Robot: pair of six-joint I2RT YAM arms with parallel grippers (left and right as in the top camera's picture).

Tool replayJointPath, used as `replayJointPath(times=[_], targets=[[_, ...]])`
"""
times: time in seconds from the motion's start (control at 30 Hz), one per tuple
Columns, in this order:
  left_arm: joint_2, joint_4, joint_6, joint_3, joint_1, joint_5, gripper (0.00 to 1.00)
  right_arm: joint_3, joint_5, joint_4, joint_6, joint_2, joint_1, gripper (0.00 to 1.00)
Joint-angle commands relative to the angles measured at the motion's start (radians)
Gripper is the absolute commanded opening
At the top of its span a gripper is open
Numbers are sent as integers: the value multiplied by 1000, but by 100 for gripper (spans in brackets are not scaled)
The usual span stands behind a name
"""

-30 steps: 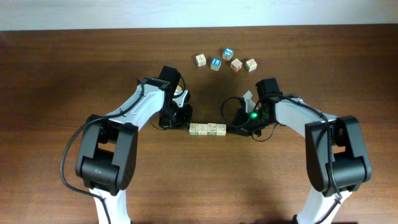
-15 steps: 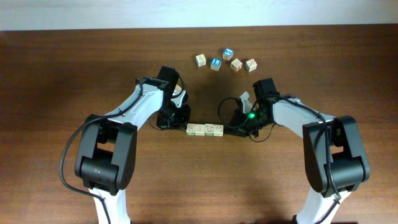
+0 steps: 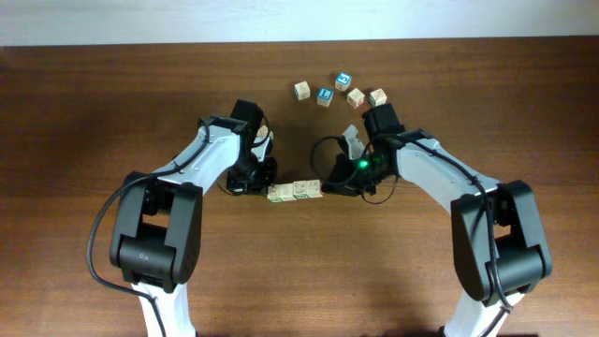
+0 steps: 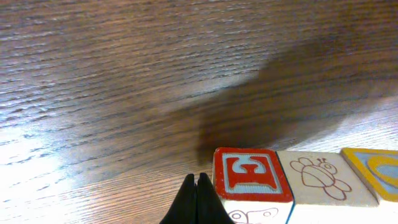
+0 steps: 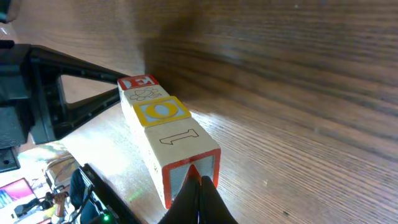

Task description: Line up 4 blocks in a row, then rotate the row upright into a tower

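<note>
The row of four blocks (image 3: 295,192) has shifted leftward since the earlier frames and lies between both pincers. The left gripper (image 4: 198,190) has its fingers together, tip just beside the row's red-faced end. The right gripper (image 5: 199,183) has its fingers together, tip against the opposite end face.

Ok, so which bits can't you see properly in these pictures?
- Overhead: the prints on the row of blocks are too small to read, and so are those on the loose cubes.
- Left wrist: the yellow-bordered block is cut off by the right edge; the fourth block is out of view.
- Right wrist: the end face of the nearest block is partly hidden behind the shut right gripper.
</note>
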Motion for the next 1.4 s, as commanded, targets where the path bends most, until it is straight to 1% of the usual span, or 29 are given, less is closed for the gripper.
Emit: replayJointPath(times=[0.0, 0.27, 0.6, 0.97, 1.23, 1.3, 1.37], targets=[[8, 14, -2, -4, -34, 144, 0, 51, -83, -3, -6, -20, 74, 4], [8, 14, -2, -4, -34, 144, 0, 75, -55, -18, 13, -20, 133, 4], [8, 14, 6, -4, -34, 143, 0, 76, -55, -18, 47, -20, 136, 4], [8, 18, 6, -4, -34, 143, 0, 78, 14, -10, 92, -19, 194, 4], [8, 18, 6, -4, -34, 141, 0, 78, 43, -10, 111, -19, 194, 4], [8, 16, 5, -3, -31, 89, 0, 78, 51, -10, 118, -19, 194, 4], [8, 17, -29, -3, -5, 52, 0, 78, 55, -10, 118, -19, 194, 4]])
